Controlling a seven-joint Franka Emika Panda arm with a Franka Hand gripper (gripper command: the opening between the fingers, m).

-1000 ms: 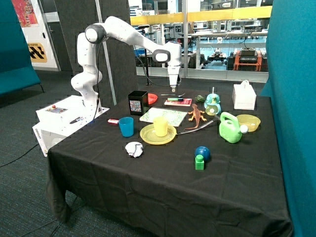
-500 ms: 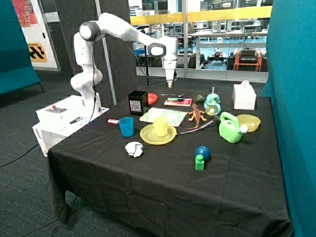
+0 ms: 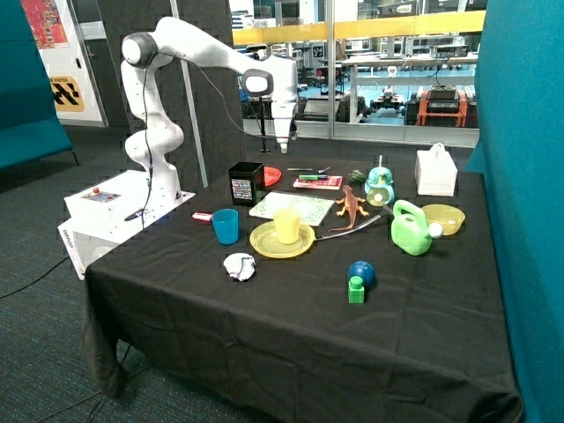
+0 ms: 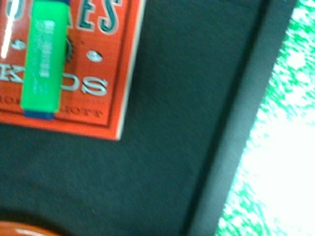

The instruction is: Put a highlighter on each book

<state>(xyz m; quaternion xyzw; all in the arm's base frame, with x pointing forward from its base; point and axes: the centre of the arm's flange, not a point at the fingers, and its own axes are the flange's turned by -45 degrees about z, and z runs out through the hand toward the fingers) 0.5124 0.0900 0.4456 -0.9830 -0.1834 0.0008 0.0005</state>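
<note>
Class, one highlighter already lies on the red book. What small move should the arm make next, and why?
Probably swing toward the pink highlighter lying on the black cloth beside the blue cup. The green highlighter rests on the red book, while the white green-speckled book carries none, and the hand hangs high above the table with nothing visibly in it.

Green highlighter [image 4: 43, 61], red book [image 4: 98, 73]

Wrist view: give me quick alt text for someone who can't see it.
A green highlighter lies on the red book, which rests on the black tablecloth. Across a strip of cloth, an edge of the white, green-speckled book shows. The gripper is not in this view.
</note>
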